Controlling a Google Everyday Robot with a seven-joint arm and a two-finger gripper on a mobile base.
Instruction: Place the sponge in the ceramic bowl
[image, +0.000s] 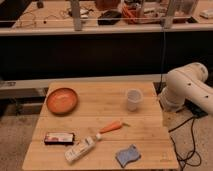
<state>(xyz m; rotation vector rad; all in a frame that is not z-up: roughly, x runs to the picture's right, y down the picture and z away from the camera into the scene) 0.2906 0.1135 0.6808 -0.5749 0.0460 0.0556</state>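
Your sponge (128, 155) lies front-right on the table (100, 107), well apart from the ceramic bowl (62, 100); gripper (169, 105) out of view, clenched or released you can't tell.

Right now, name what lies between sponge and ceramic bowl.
In the camera view, the carrot and the white bottle sit between sponge and ceramic bowl. The gripper is out of view.

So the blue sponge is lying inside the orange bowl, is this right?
No: in the camera view the blue sponge lies on the table at its front right, apart from the orange bowl. The tool is out of view; only the arm shows.
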